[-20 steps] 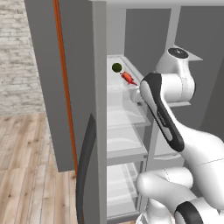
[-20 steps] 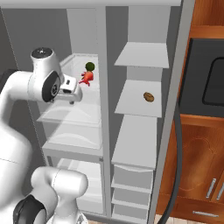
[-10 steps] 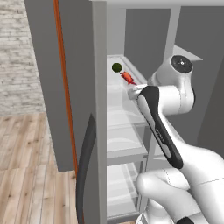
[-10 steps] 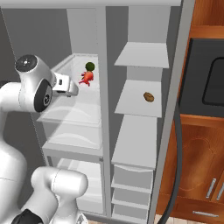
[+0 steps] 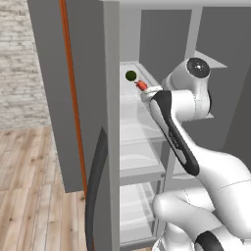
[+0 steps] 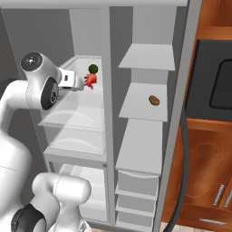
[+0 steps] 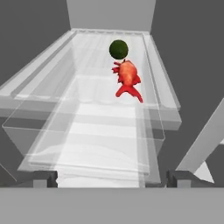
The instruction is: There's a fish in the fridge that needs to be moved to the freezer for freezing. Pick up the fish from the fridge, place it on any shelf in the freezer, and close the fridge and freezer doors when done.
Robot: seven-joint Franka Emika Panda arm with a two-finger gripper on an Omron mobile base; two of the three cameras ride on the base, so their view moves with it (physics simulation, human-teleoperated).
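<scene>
The red-orange fish (image 7: 127,76) lies on the fridge's top glass shelf (image 7: 87,131), its tail pointing toward me, right in front of a dark green ball (image 7: 118,48). My gripper (image 7: 111,179) is open, and its fingertips (image 7: 43,178) stand wide apart at the shelf's front edge, well short of the fish. From the base cameras the fish (image 6: 90,80) (image 5: 141,85) sits just beyond the hand, with my gripper (image 6: 76,85) level with the shelf. The freezer (image 6: 140,102) is the narrower section to the right, with opaque grey shelves.
A small brown round item (image 6: 154,100) rests on the freezer's middle shelf. The fridge door (image 5: 49,88) stands open on the left, its dark handle (image 5: 95,196) low down. The freezer door's handle (image 6: 181,172) curves down the right. Clear drawers (image 6: 77,140) sit below the fish's shelf.
The arm's upper joints have swung and the hand has re-angled toward the top glass shelf. The fish and the green ball have not moved.
</scene>
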